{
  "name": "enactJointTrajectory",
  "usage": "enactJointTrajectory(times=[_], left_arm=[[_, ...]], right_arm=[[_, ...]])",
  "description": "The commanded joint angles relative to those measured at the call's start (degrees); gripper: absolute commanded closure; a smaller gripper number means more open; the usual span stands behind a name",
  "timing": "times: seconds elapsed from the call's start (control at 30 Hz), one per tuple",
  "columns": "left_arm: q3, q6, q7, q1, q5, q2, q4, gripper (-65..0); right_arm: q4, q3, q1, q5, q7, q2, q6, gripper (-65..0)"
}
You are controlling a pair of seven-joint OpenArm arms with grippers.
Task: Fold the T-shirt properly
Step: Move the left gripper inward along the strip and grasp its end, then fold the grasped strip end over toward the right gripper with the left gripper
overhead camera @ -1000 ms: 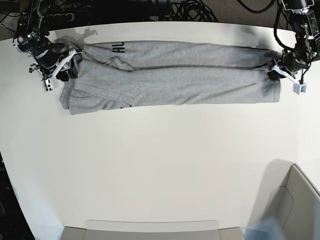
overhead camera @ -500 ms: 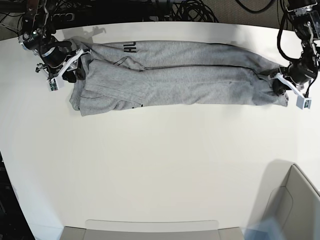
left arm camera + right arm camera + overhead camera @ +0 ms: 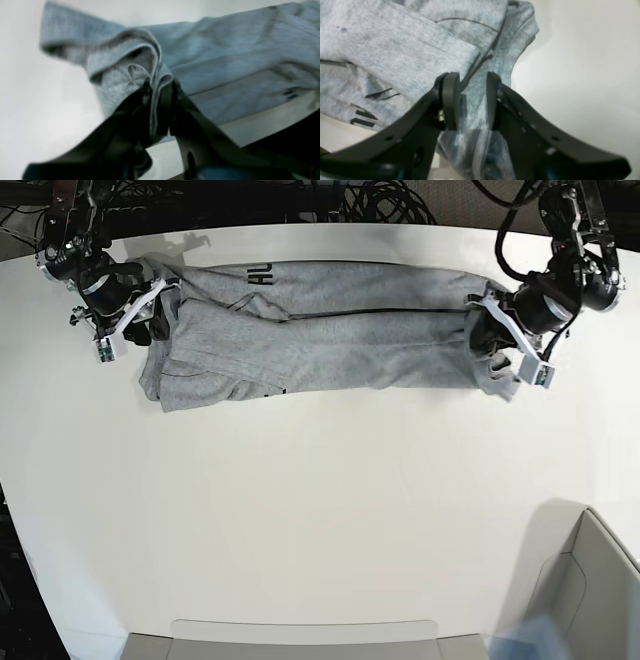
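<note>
The light grey T-shirt (image 3: 330, 340) lies as a long band folded lengthwise across the back of the white table (image 3: 320, 510). Black lettering (image 3: 262, 275) shows near its left end. My left gripper (image 3: 492, 342) is at the band's right end. In the left wrist view the left gripper (image 3: 160, 87) is shut on a bunched fold of the T-shirt (image 3: 225, 50). My right gripper (image 3: 152, 315) is at the band's left end. In the right wrist view its jaws (image 3: 471, 100) stand apart with nothing gripped between them and the T-shirt (image 3: 395, 50) lying beneath.
A grey bin (image 3: 590, 580) stands at the front right corner and a flat grey tray (image 3: 300, 640) lies along the front edge. Black cables (image 3: 380, 200) hang behind the table's back edge.
In the base view my left gripper has moved left, carrying the shirt's right end toward the middle. The band is shorter. My right gripper shifted slightly right earlier and has since held still.
</note>
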State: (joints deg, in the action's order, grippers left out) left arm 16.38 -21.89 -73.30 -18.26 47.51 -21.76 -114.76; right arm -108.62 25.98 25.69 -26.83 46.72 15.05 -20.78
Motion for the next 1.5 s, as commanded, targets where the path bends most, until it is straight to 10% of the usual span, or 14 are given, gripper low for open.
enactJointTrajectory(times=[0.0, 0.57, 1.17, 1.33, 1.47], left_arm=[[-0.69, 0.04, 0.02, -0.07, 0.54, 0.18, -0.80, 0.0], [-17.83, 6.20, 3.71, 2.39, -11.15, 10.99, -0.62, 0.0], [-22.67, 6.20, 6.88, 6.53, -11.68, 13.01, 3.16, 0.0], [-24.87, 6.20, 7.14, 6.53, -11.42, 13.01, 2.54, -21.2], [-25.04, 4.26, 9.78, 6.35, -8.52, 13.01, -0.01, -18.6]], right_arm=[[-0.96, 0.26, -0.24, -0.56, -1.22, 0.73, -0.10, -17.7], [-1.05, -2.02, 0.02, -0.29, -1.31, 0.73, -0.10, -17.7], [-1.05, -2.20, 0.02, -0.29, -1.31, 0.73, -0.10, -17.7], [-0.96, -2.20, 0.02, -0.29, -1.31, 0.73, -0.10, -17.7], [-0.79, -2.20, -0.07, -0.29, -1.31, 0.73, -0.10, -17.7]])
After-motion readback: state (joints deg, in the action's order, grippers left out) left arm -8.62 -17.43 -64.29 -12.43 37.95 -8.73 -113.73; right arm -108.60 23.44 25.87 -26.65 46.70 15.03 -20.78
